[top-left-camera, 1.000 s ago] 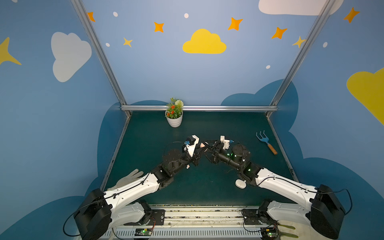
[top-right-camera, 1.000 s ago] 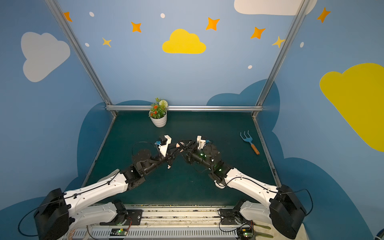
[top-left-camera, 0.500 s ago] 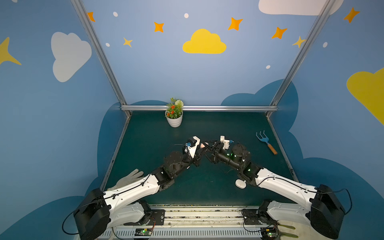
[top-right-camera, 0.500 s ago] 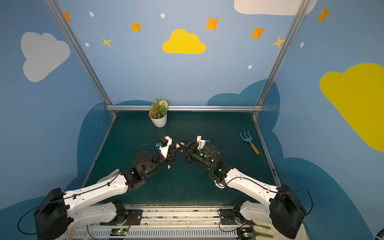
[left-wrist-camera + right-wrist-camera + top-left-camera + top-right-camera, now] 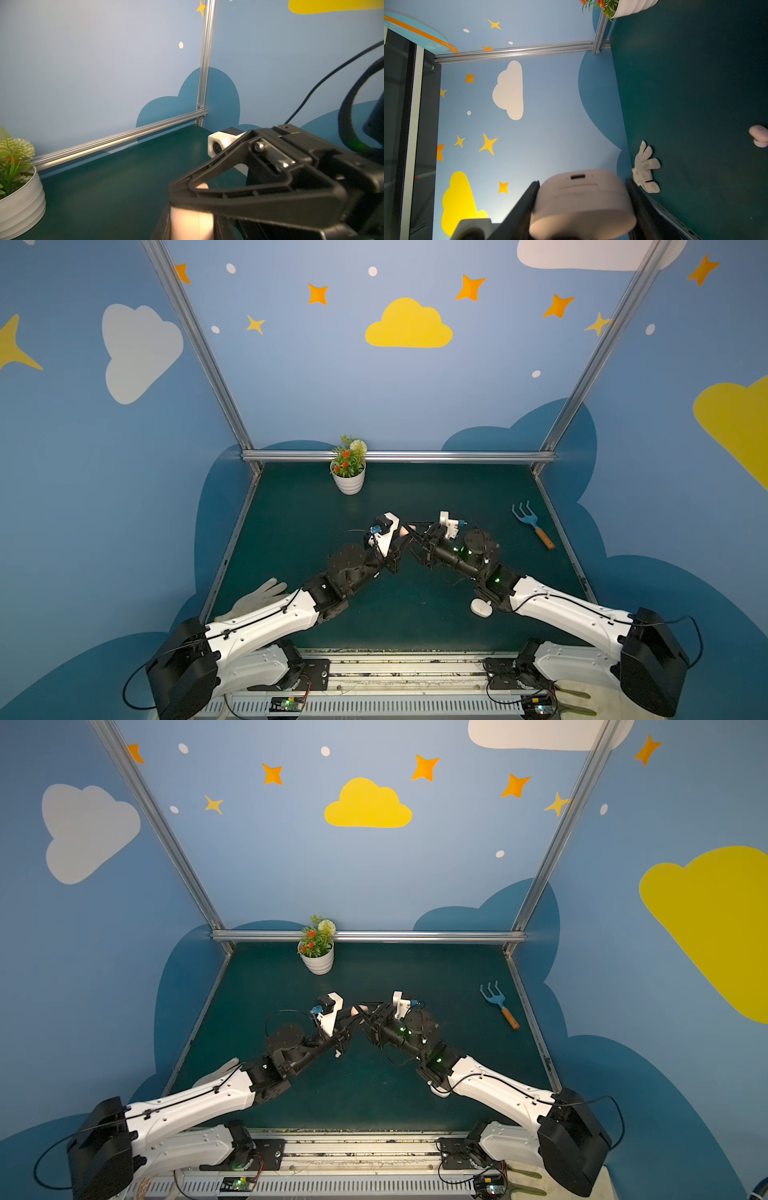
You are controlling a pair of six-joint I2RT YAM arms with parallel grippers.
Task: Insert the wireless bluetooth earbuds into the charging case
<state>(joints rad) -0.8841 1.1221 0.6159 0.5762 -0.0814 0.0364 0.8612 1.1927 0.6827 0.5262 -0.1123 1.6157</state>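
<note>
Spanning the blue-walled cell, the dark green table (image 5: pixel 415 497) bears all items; the left arm (image 5: pixel 266 618) and right arm (image 5: pixel 561 605) reach inward and meet above its middle in both top views; the flower pot (image 5: pixel 349 481) stands at the back edge, left of centre; the white glove (image 5: pixel 257 597) lies at the table's left edge, partly under the left arm; the blue hand rake (image 5: pixel 532 524) lies near the right edge, well apart from the arms; the right gripper (image 5: pixel 582 181) clamps the pale pink charging case (image 5: pixel 583 203) between both fingers, raised off the table; the left gripper (image 5: pixel 397 537) sits tip to tip against the right gripper, its jaw width not discernible; the whitish oval case (image 5: pixel 481 608) rests on the table just beside the right arm; one pink earbud (image 5: pixel 760 135) lies on the bare table, outside any case.
</note>
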